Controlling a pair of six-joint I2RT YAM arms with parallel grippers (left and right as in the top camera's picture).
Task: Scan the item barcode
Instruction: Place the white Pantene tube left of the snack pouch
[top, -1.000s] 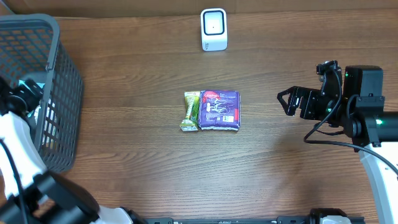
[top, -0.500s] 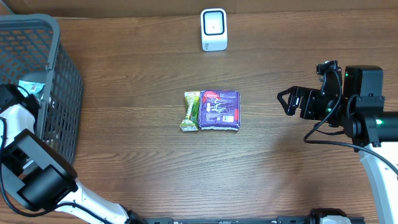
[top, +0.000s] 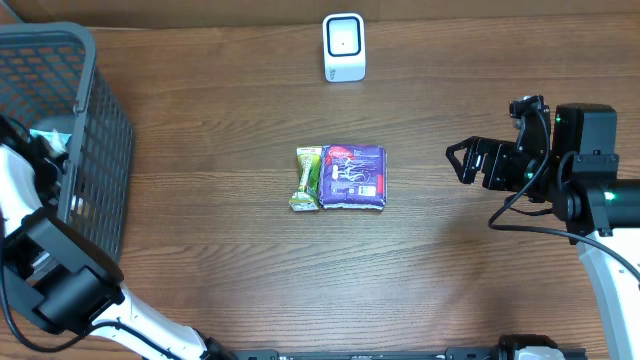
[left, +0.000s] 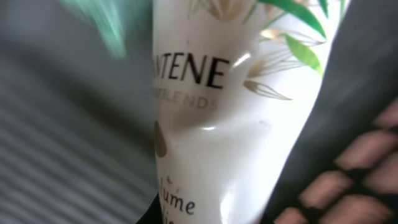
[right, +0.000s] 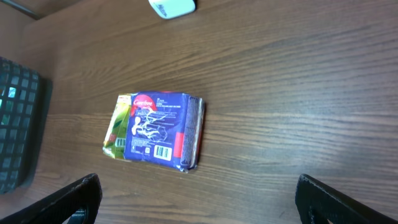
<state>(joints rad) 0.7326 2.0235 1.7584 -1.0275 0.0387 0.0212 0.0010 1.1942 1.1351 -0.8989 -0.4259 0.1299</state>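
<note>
The table under me is dark brown wood with the grain running left to right, bare over most of its top. Past its far edge the overhead view gives only a thin tan strip, and I cannot tell what it is. Little else of the room shows.

One grey mesh basket stands at the far left corner. One white scanner stands upright at the far edge, about the middle. Two packets lie flat in the middle of the table, touching side by side: a purple packet on the right and a narrower green packet on the left. My right wrist camera shows one barcode printed on the purple packet's upper face.

My left gripper is down inside the basket with its jaws closed almost fully. They pinch one white Pantene tube with green leaves printed on it. The tube fills my left wrist view, dented where it narrows toward my fingers, with basket mesh behind it on the right. The tube is in the basket, well apart from the scanner.

My right gripper hangs over the right side of the table with its jaws spread wide and nothing between them. It points left toward the two packets, well apart from them.
</note>
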